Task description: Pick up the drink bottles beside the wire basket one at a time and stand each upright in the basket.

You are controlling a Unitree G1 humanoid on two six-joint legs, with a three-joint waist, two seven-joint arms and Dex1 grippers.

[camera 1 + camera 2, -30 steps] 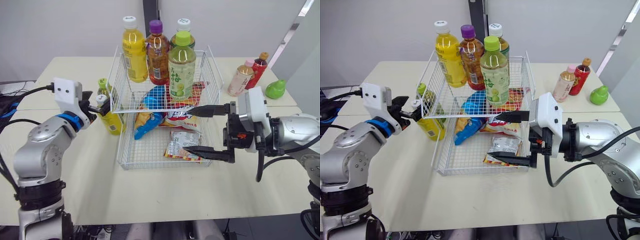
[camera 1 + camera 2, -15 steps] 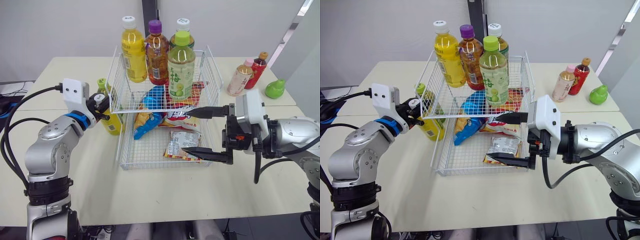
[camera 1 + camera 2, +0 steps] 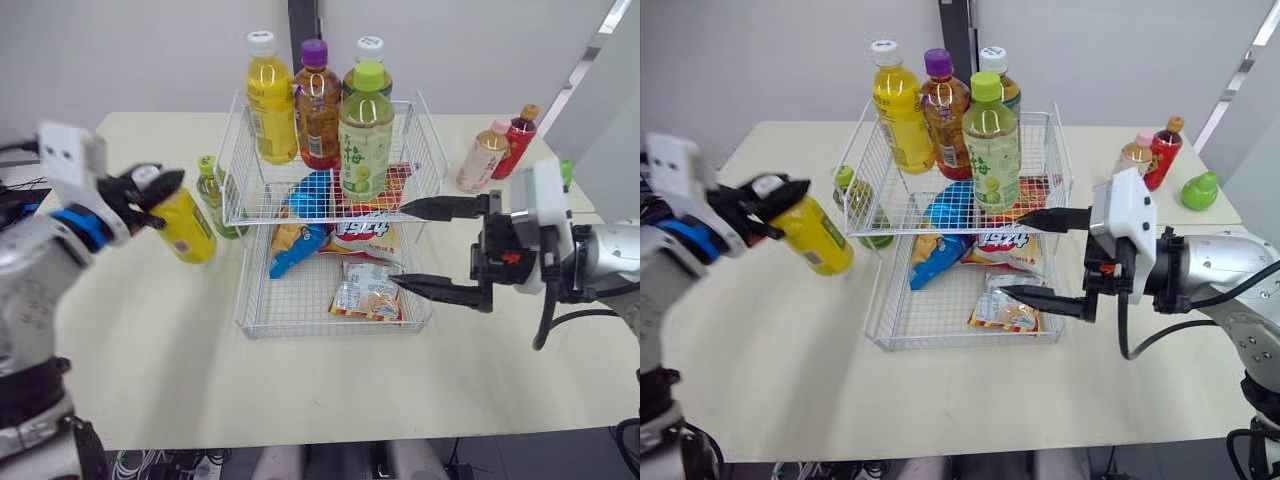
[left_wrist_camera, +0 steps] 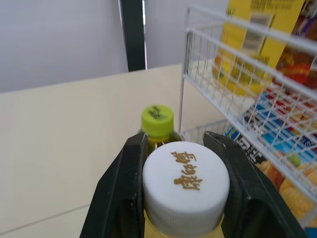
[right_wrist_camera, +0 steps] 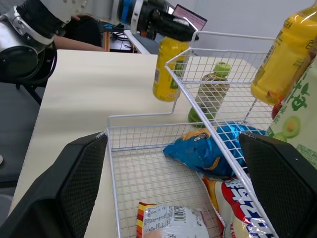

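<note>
Left of frame, your left tool (image 3: 150, 183) clamps the cap of the yellow bottle (image 3: 186, 226), holding it tilted above the surface (image 3: 150, 350), likely to clear the basket (image 3: 300, 327) wall. Your right tool (image 3: 396, 246) gapes empty, centre right. A green-capped bottle (image 3: 208, 188) waits behind.

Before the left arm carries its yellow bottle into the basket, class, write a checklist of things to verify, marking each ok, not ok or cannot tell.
1. Grip: left gripper shut on the yellow bottle at its cap: ok.
2. Bottle clear of the table: ok.
3. Bottle upright: not ok, tilted.
4. Free spot in the wire basket among the standing bottles: cannot tell.
5. Path clear: not ok, the open right gripper reaches over the basket.
</note>
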